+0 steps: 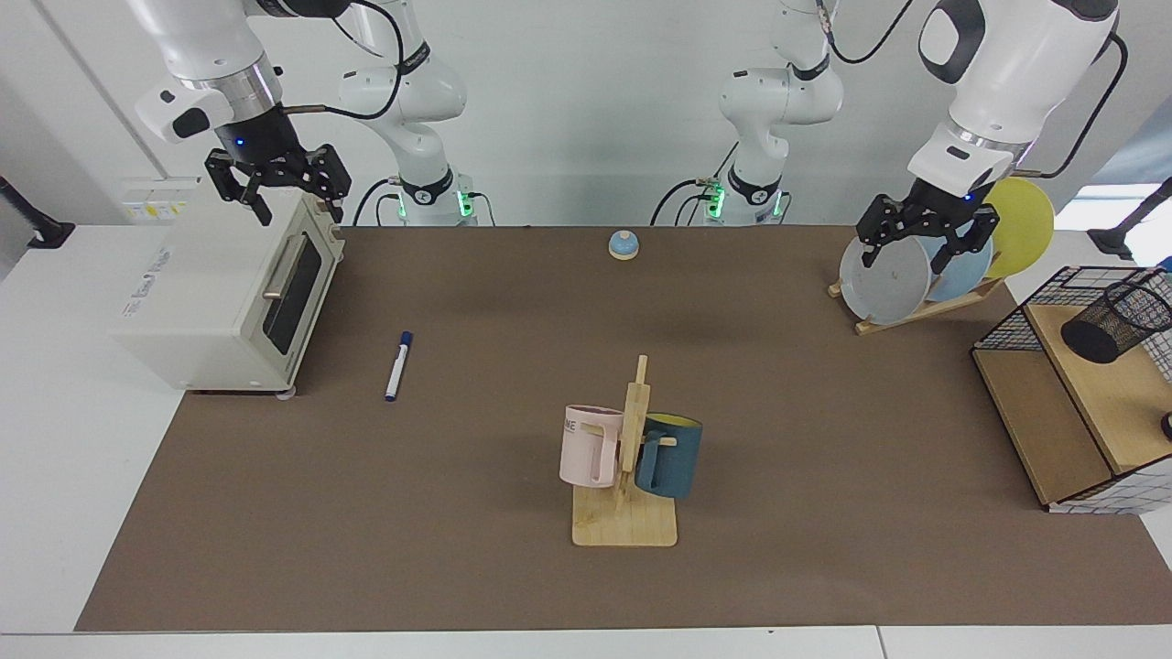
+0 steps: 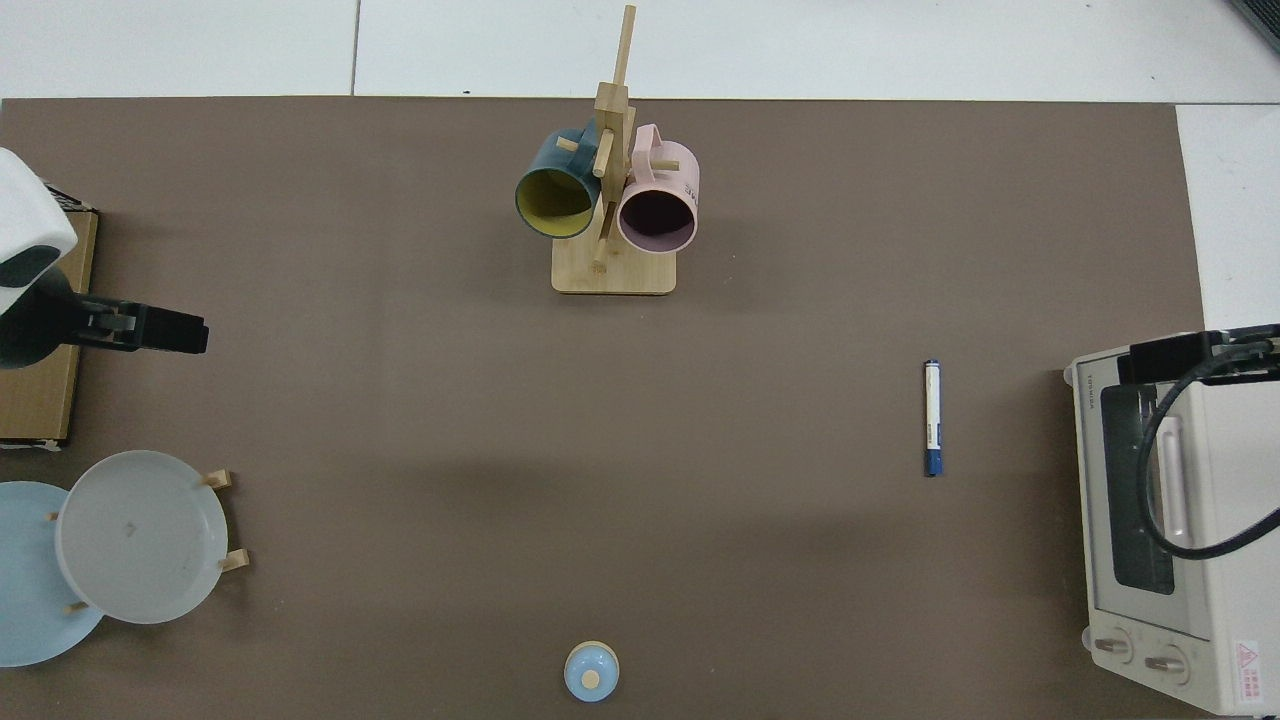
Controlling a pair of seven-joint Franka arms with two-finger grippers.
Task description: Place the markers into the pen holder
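The right gripper [image 1: 278, 186] hangs high above the oven [image 1: 220, 288], at the far edge of the view, with its fingers spread and nothing between them. The marker [image 1: 397, 365] lies flat on the desk [image 1: 458, 513], below this gripper and a little toward the middle, well apart from it, with the dark blue cap pointing to the robots. In the top view the marker [image 2: 932, 417] lies just beside the oven front, free on all sides.

Farther along stand the mug rack [image 1: 626, 476] with 2 mugs and a small bell [image 1: 623, 244]. The left gripper [image 1: 925, 236] waits in front of the plates [image 1: 916, 270], also spread and empty. The holder [image 1: 1112, 320] stands tilted on the wooden shelf of the basket [image 1: 1016, 316], below and beyond this gripper.

I judge that the task is only at its start: no marker is grasped yet. The next move calls for the right gripper to come down over the marker, with its fingers across the thin body, and close.
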